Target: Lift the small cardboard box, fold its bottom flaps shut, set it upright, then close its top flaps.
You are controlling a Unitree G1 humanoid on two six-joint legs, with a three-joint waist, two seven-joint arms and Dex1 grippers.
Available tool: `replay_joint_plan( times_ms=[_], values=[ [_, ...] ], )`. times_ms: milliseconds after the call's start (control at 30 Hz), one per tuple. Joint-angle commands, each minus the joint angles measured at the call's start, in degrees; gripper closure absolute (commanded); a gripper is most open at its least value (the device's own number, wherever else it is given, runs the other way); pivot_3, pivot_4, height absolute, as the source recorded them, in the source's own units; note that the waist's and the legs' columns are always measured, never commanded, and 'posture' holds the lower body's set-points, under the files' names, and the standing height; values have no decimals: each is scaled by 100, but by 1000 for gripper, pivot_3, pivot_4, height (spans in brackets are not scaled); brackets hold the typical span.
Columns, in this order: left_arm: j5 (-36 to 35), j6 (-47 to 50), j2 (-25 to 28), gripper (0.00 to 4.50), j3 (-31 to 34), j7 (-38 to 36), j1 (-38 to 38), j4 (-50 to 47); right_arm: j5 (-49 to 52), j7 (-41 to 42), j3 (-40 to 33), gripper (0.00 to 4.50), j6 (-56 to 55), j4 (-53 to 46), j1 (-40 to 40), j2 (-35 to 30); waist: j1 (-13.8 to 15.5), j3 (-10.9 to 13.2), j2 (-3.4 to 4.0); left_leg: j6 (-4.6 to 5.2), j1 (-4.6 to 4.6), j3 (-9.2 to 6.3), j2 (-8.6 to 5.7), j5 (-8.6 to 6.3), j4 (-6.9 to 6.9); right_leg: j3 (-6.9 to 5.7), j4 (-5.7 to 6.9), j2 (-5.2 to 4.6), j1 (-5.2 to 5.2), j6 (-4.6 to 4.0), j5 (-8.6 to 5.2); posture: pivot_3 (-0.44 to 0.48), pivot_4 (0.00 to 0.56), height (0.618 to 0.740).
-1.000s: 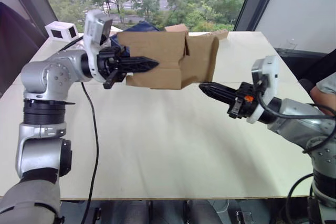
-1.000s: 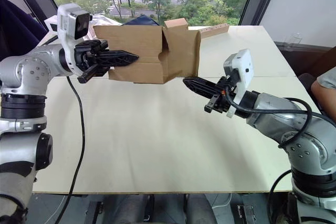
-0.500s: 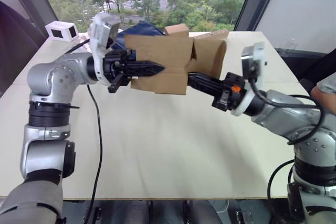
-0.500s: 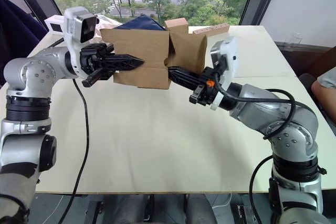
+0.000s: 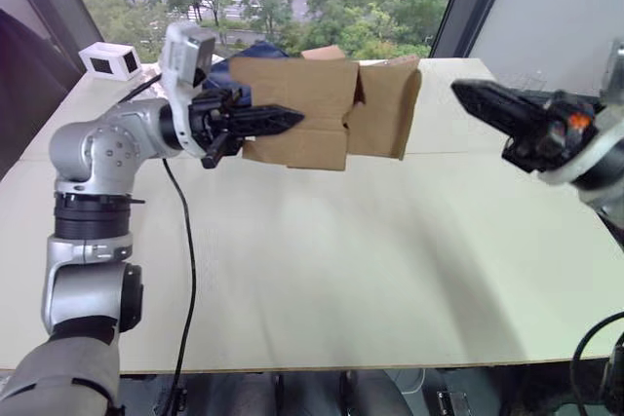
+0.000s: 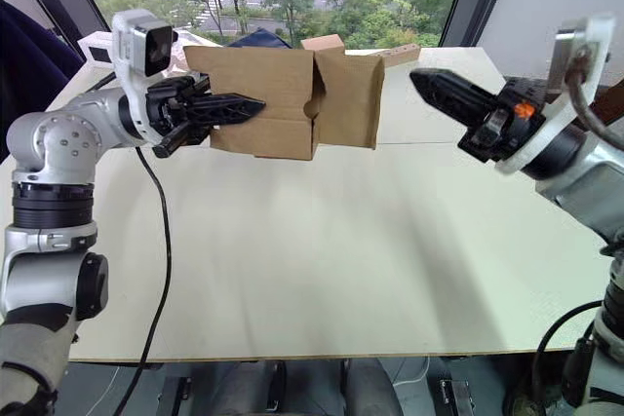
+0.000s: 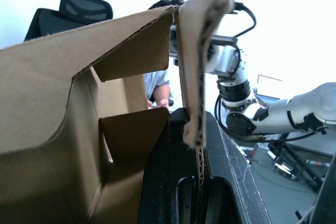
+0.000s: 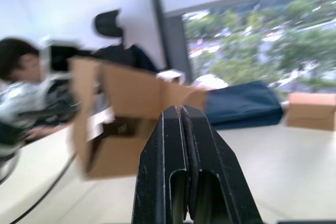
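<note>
The small cardboard box [image 5: 297, 94] hangs in the air over the far half of the table [image 5: 322, 270], lying on its side. My left gripper [image 5: 288, 120] is shut on its near wall, one finger inside and one outside, as the left wrist view shows with the cardboard edge [image 7: 191, 77] between the fingers. A wide flap [image 5: 385, 114] at the box's right end stands ajar and sticks out to the right. I cannot tell whether it is one of the top flaps. My right gripper [image 5: 463, 94] is shut and empty, level with the box, a hand's width to the right of that flap, pointing at it.
A white box with dark panels [image 5: 109, 58] sits at the table's far left corner. Behind the held box lie a dark blue cloth [image 6: 258, 39], a small tan block [image 6: 322, 43] and a long thin tan block [image 6: 400, 54].
My right gripper has drawn back from the box's right end, moving right and upward. The right flap still sticks out to the right, leaving the opening uncovered. The left gripper still holds the box.
</note>
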Motion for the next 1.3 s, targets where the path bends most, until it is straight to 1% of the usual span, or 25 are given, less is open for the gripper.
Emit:
replay_joint_plan(
  times_ms=[33, 133, 233, 300, 367, 500, 633, 900, 1000, 1033, 1100, 1133, 1300],
  values=[
    [-131, -15, -8, 4500, 107, 27, -81, -138, -1124, 202, 503, 4476, -532, 395, 61, 235, 7, 0, 0, 0, -2, 1, -2, 0, 1, 0, -1, -1, -1, 0, 0, 0, 150, 740],
    [-164, 32, -30, 4500, 93, 63, -84, -207, -1566, 511, 966, 4476, -663, 598, -87, 460, 15, 0, 0, -1, -7, 4, -8, 1, 5, 1, 0, -8, -4, 1, 1, 0, 150, 740],
    [-179, 55, -38, 4500, 82, 86, -94, -229, -1801, 730, 1189, 4476, -732, 713, -254, 663, 13, 0, 1, -1, -8, 2, -7, 1, 5, 0, 0, -7, -6, 1, 1, 0, 150, 740],
    [-140, 53, -10, 4500, 54, 65, -103, -203, -1800, 894, 1313, 4476, -780, 573, -418, 840, 12, 0, 1, -2, -8, 1, -7, 1, 5, 0, 1, -7, -6, 1, 1, 0, 150, 740],
    [-105, 45, 22, 4500, 42, 53, -106, -184, -1581, 969, 1306, 4476, -676, 351, -501, 984, 9, 0, 1, -2, -7, 1, -7, 1, 5, 0, 1, -7, -6, 1, 1, 0, 150, 740],
    [-74, 5, 90, 4500, 101, 40, -162, -24, -997, 980, 1370, 4476, -228, -194, -419, 1101, 13, 0, 1, -2, -9, -5, -6, 1, 4, -2, 1, -8, -6, 1, 1, 0, 150, 740],
    [-75, -16, 66, 4500, 97, 50, -152, 27, -886, 791, 1316, 4476, -244, -244, -373, 1308, 22, 0, 1, -3, -7, -4, -7, 1, 7, -3, 0, -11, -3, 1, 1, 0, 150, 740],
    [-88, -8, 19, 4500, 95, 79, -187, 56, -628, 672, 1167, 4476, -411, -206, -274, 1722, 10, 0, 1, -3, -8, -4, -9, 1, 6, -3, 2, -11, -6, 1, 1, 0, 150, 740],
    [-93, -18, -13, 4500, 112, 110, -222, 96, -511, 685, 1086, 3662, -553, -91, -197, 1997, 10, 0, 1, -2, -7, -4, -7, 1, 6, -3, 2, -9, -6, 1, 1, 0, 150, 740],
    [-96, -16, -20, 4500, 116, 109, -232, 107, -421, 667, 1064, 3317, -535, -64, -181, 2063, 10, 0, 1, -2, -7, -4, -7, 1, 6, -3, 3, -9, -6, 1, 1, 0, 150, 740],
    [-95, -18, -28, 4500, 122, 97, -249, 130, -222, 667, 1033, 2481, -497, -11, -145, 2171, 9, 0, 1, -3, -8, -3, -9, 1, 6, -3, 3, -10, -6, 1, 1, 0, 150, 740],
    [-81, -32, -31, 4500, 119, 91, -261, 154, -176, 662, 1017, 2233, -528, 22, -139, 2233, 9, 0, 1, -2, -8, -3, -9, 1, 6, -3, 3, -10, -6, 1, 1, 0, 150, 740],
    [-14, -144, -35, 4500, 106, 102, -297, 239, -127, 693, 1026, 2233, -570, 159, -88, 2417, 6, 0, 1, -3, -7, -3, -8, 1, 6, -3, 5, -10, -6, 1, 1, 0, 150, 740]
  ],
)
